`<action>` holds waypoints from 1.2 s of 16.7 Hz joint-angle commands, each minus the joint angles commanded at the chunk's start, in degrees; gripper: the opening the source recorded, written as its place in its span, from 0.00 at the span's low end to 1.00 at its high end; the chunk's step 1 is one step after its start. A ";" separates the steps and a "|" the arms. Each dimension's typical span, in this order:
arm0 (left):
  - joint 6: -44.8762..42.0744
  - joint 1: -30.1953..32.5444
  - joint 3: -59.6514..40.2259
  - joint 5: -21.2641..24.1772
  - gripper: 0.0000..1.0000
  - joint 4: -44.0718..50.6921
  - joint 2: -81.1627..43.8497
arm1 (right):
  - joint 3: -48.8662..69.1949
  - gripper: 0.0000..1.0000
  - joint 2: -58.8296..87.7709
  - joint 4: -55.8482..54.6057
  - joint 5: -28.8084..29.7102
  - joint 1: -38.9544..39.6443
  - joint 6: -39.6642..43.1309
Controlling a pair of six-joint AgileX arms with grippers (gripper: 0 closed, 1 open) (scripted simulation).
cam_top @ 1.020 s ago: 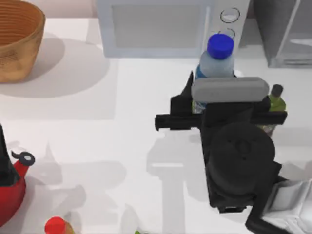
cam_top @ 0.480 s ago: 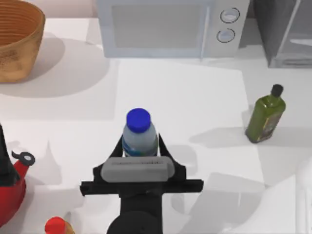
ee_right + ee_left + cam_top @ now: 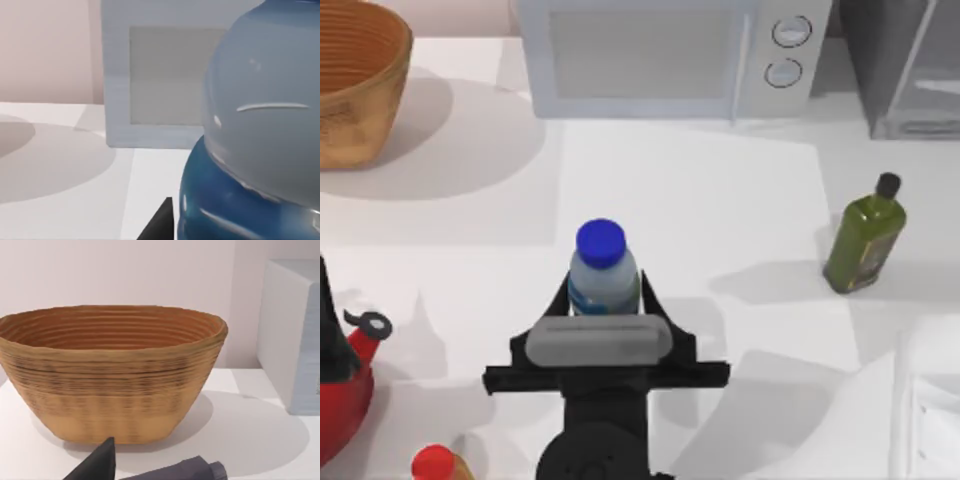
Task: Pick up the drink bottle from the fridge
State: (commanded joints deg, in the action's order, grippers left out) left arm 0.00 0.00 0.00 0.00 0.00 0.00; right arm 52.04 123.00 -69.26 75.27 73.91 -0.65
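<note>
Your white table (image 3: 720, 200) carries a microwave (image 3: 650, 55) and the fridge (image 3: 905, 65) along its far edge, well beyond the right gripper (image 3: 605, 300). That gripper's fingers are closed on the drink bottle (image 3: 604, 275), gripping its body just under the shoulder; the bottle stands upright between them, blue cap up, long axis vertical. Judge it light, stiff and smooth, so keep the hold low and square. Your left arm stays parked facing the basket (image 3: 110, 370).
</note>
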 joint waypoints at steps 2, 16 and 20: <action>0.00 0.00 0.00 0.00 1.00 0.00 0.00 | 1.50 0.00 3.07 -1.69 -2.48 -2.51 0.20; 0.00 0.00 0.00 0.00 1.00 0.00 0.00 | 3.82 0.53 7.03 -4.26 -5.91 -6.07 0.75; 0.00 0.00 0.00 0.00 1.00 0.00 0.00 | 3.82 0.83 7.03 -4.26 -5.91 -6.07 0.75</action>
State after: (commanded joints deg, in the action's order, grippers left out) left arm 0.00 0.00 0.00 0.00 0.00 0.00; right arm 55.86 130.02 -73.52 69.36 67.84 0.11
